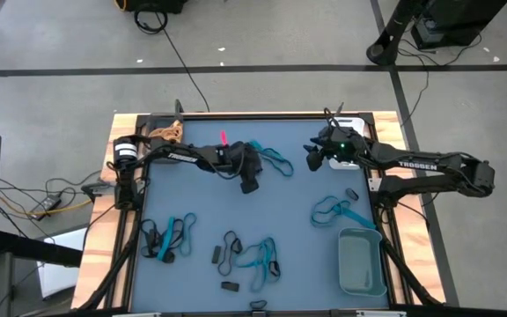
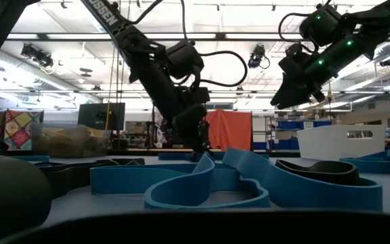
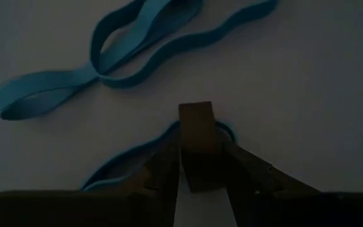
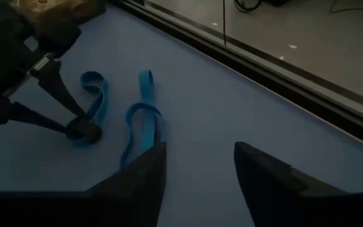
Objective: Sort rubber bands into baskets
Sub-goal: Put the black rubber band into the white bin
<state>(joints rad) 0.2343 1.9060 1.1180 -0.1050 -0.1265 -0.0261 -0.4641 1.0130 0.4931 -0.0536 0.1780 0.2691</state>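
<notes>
The left gripper (image 1: pixel 249 182) is down on the mat near the table's centre, towards twelve o'clock, its fingers (image 3: pixel 197 135) part open over a blue rubber band (image 3: pixel 115 167) lying under the tips. Another blue band (image 1: pixel 275 161) lies just beside it at about two o'clock. The right gripper (image 1: pixel 313 157) hangs in the air at about one o'clock, its jaws apart with nothing between them.

The pinch may be shallow, so the band could slip out on the lift. It may also snag the neighbouring loop. The grey-teal basket (image 1: pixel 362 264) sits well apart at four o'clock, so a long carry risks a drop.
</notes>
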